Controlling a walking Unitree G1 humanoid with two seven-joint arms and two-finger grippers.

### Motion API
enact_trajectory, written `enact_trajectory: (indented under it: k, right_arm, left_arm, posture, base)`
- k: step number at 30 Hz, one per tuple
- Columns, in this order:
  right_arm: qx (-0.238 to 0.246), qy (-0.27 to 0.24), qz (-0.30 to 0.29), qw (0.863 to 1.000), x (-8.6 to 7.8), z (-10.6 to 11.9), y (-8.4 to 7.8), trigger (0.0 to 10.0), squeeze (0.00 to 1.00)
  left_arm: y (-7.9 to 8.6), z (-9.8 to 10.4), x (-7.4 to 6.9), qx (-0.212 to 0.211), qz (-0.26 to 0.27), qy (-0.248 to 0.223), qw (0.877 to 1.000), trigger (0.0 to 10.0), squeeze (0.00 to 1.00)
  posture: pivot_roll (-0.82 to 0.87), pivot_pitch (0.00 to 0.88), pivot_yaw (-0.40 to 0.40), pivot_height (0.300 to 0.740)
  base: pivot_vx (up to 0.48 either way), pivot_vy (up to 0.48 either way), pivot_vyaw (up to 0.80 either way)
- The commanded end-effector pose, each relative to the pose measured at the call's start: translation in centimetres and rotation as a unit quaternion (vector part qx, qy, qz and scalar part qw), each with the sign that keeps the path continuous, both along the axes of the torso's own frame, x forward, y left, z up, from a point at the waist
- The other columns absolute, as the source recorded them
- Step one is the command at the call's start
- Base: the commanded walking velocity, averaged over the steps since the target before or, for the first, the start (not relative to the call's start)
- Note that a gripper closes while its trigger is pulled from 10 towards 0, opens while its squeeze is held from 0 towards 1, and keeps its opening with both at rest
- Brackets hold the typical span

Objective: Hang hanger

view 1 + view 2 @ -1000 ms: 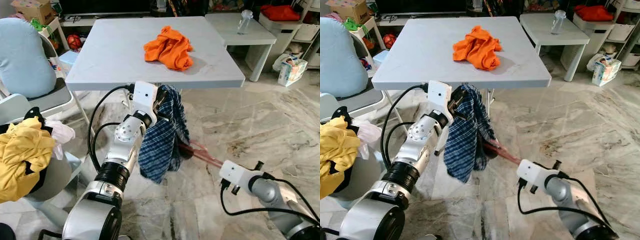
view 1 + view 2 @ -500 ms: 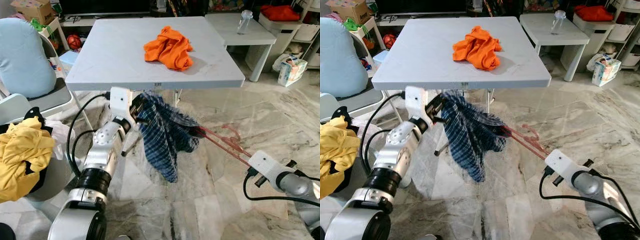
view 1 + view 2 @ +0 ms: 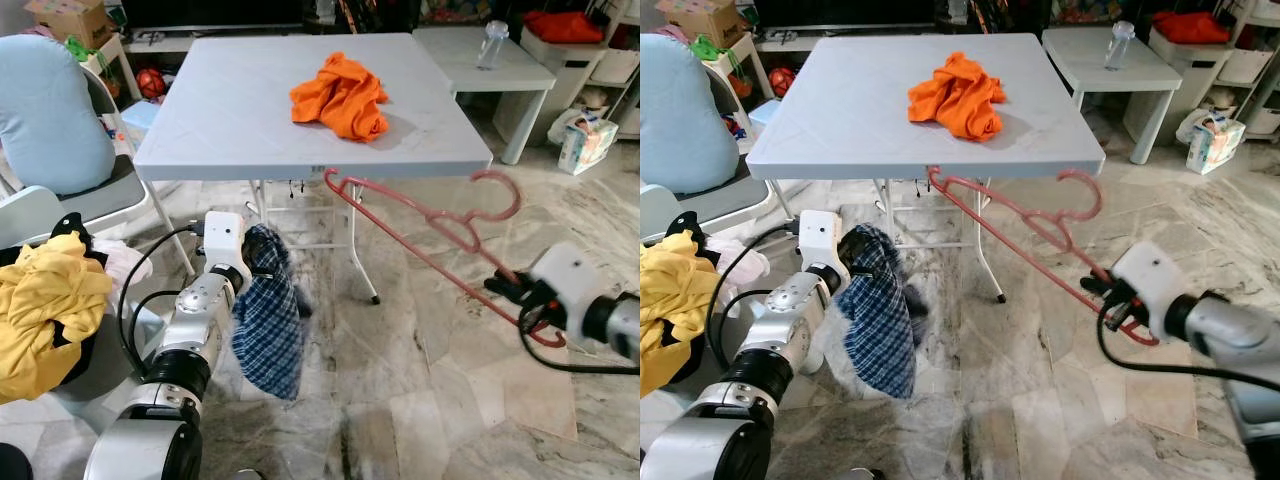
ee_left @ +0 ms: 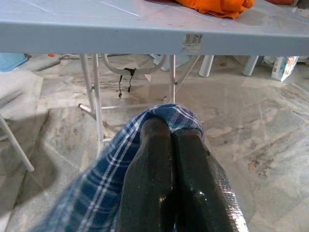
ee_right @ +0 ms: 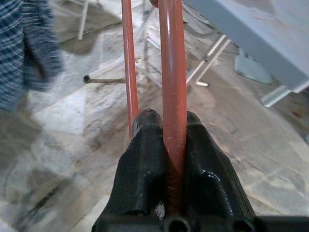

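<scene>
We log the right pincer (image 3: 503,284) closed tight on one end of the red hanger (image 3: 430,218), the bar pinched between both black fingers (image 5: 145,159) as its wrist view shows. The hanger is held in the air in front of the near edge of the grey worktop (image 3: 220,120), well above the marble floor (image 3: 400,400), tilted so that its far end rises toward the worktop edge and its hook curls upward near the worktop's right corner. We see no contact between hanger and worktop.

The left pincer (image 3: 252,272) is clamped shut on a bunched fold of the blue plaid cloth (image 3: 268,325); its wrist view shows the two fingers (image 4: 149,169) pressed together with the fabric draped over them. The cloth hangs limp below that pincer, apart from the hanger and clear of the floor.

An orange garment (image 3: 340,95) lies crumpled on the worktop. A yellow garment (image 3: 45,320) sits heaped at the robot's left, beside a chair with a pale blue cushion (image 3: 50,110). A smaller white table (image 3: 500,70) stands beyond, carrying a clear bottle (image 3: 491,43).
</scene>
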State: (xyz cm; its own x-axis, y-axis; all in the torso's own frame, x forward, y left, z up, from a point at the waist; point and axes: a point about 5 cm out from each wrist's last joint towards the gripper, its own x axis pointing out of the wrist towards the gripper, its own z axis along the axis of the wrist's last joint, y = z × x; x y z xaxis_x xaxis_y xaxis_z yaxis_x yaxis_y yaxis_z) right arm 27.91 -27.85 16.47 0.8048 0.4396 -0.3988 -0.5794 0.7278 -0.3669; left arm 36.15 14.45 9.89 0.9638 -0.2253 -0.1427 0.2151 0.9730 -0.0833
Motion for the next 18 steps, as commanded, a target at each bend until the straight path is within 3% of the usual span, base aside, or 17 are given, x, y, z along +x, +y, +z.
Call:
enact_trajectory:
  k: [1,5,7,9,10,12,13,14,15,16,18]
  right_arm:
    - [0.008,-0.018,-0.018,1.000,0.3,0.9,-0.6,0.0,0.00]
    - [0.020,-0.047,-0.095,0.994,1.4,0.7,-0.7,0.0,0.00]
    - [0.052,-0.058,-0.174,0.982,2.0,-0.8,0.2,0.0,0.00]
    - [0.060,-0.057,-0.186,0.979,2.0,-1.1,0.3,0.0,0.00]
    - [0.065,-0.057,-0.194,0.977,2.1,-1.4,0.6,0.0,0.00]
    - [0.086,-0.056,-0.220,0.970,2.1,-2.4,1.5,0.0,0.00]
    - [0.094,-0.055,-0.232,0.967,2.0,-2.8,1.8,0.0,0.00]
    - [0.113,-0.046,-0.249,0.961,2.0,-3.4,2.3,1.4,0.00]
    - [0.124,-0.040,-0.260,0.957,1.9,-3.8,2.6,1.4,0.00]
    - [0.126,-0.028,-0.264,0.956,1.9,-4.5,3.3,10.0,0.00]
    - [0.134,-0.016,-0.281,0.950,2.2,-5.4,4.4,10.0,0.00]
  left_arm:
    - [-0.3,0.7,0.4,0.003,-0.003,-0.014,1.000,0.0,0.00]
    - [-1.4,0.1,-0.1,0.007,-0.017,-0.014,1.000,0.0,0.00]
    - [-1.7,-0.2,-1.2,0.023,-0.011,-0.042,0.999,0.0,0.00]
    - [-1.7,-0.2,-1.4,0.023,-0.009,-0.045,0.999,0.0,0.00]
    - [-1.7,-0.1,-1.6,0.024,-0.005,-0.053,0.998,1.4,0.00]
    - [-1.3,0.5,-2.2,0.042,0.006,-0.082,0.996,7.6,0.00]
    - [-1.1,0.7,-2.5,0.045,0.009,-0.092,0.995,7.6,0.00]
    - [-0.9,1.0,-2.9,0.057,0.014,-0.105,0.993,10.0,0.00]
    - [-0.8,1.2,-3.2,0.064,0.017,-0.113,0.991,10.0,0.00]
    - [-0.8,1.2,-3.8,0.076,0.018,-0.118,0.990,10.0,0.00]
    - [-0.7,1.2,-5.3,0.096,0.007,-0.123,0.988,10.0,0.00]
  posture:
    - [-0.04,0.042,0.019,0.740]
    - [-0.02,0.043,0.016,0.740]
    - [-0.01,0.038,0.019,0.740]
    - [0.00,0.037,0.019,0.740]
    - [0.00,0.036,0.020,0.740]
    - [0.03,0.033,0.027,0.740]
    - [0.03,0.033,0.027,0.740]
    - [0.04,0.031,0.028,0.740]
    - [0.04,0.031,0.028,0.740]
    - [0.05,0.024,0.037,0.740]
    - [0.06,0.012,0.046,0.740]
  base:
    - [0.000,0.000,0.00]
    - [0.000,0.000,0.00]
    - [0.000,0.000,0.00]
    - [0.000,0.000,0.00]
    - [0.000,0.000,0.00]
    - [0.000,0.000,0.00]
    - [0.000,0.000,0.00]
    - [0.000,0.000,0.00]
    - [0.000,0.000,0.00]
    - [0.000,0.000,0.00]
    - [0.000,0.000,0.00]
